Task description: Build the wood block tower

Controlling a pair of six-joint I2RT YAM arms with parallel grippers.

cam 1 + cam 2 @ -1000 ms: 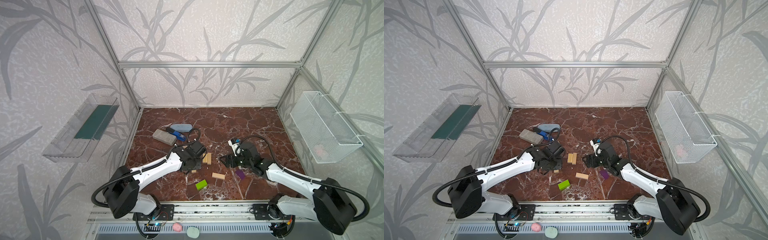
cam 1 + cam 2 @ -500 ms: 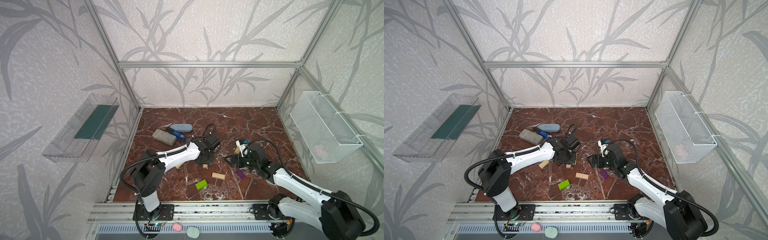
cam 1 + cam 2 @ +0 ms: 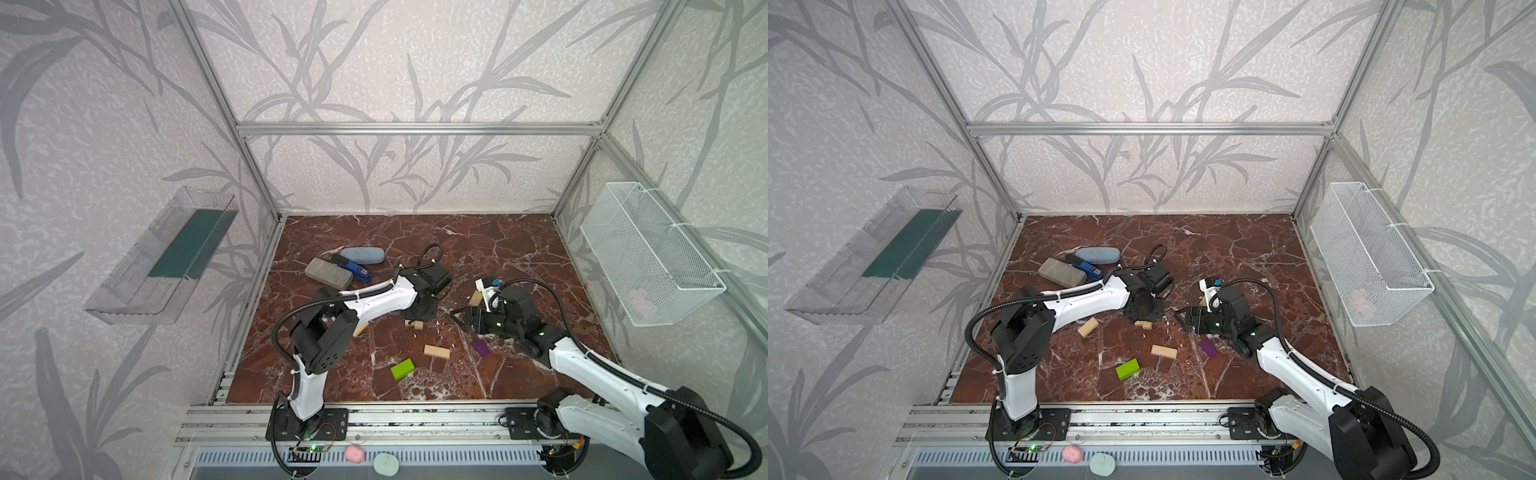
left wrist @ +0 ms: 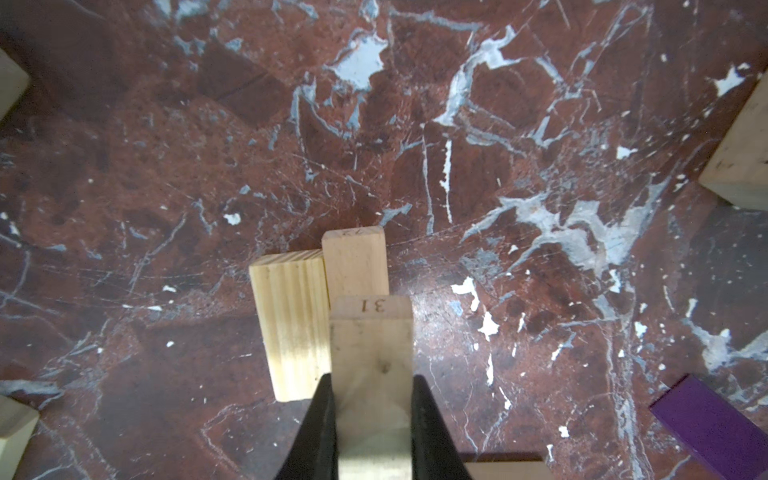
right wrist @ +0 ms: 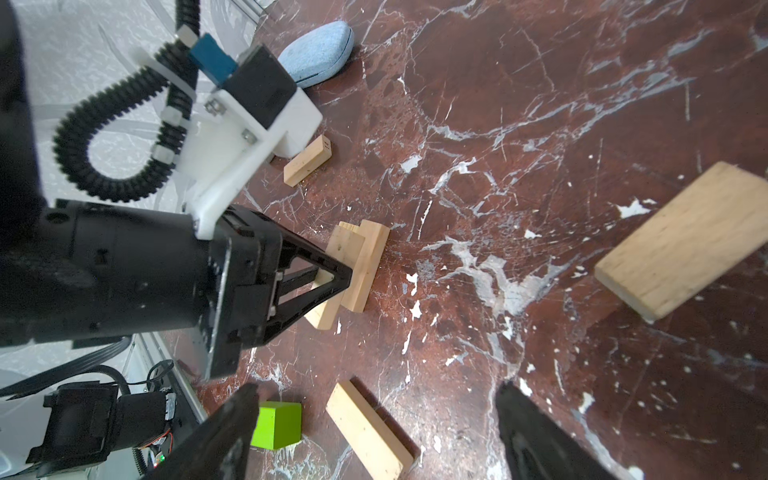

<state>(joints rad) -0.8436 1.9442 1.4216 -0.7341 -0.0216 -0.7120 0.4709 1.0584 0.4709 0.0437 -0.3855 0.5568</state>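
Left gripper [image 4: 372, 399] was clamped on the wood block stamped 31 [image 4: 371, 332], directly over two wood blocks [image 4: 291, 324] lying side by side beneath its tips. Best play looked like this: turn it crosswise, settle it flat, then release. Right gripper [image 5: 376, 390] gaped wide and empty alongside.

Both top views looking down from high above the paired wood blocks [image 4: 291, 324], wrist cameras hovering close, all four sharing them

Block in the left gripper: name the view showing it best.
Left wrist view: the held block, stamped 31, sits centred between the shut fingers of the left gripper. The right wrist view shows it side-on, partly behind those fingers. In both top views the gripper covers most of it.
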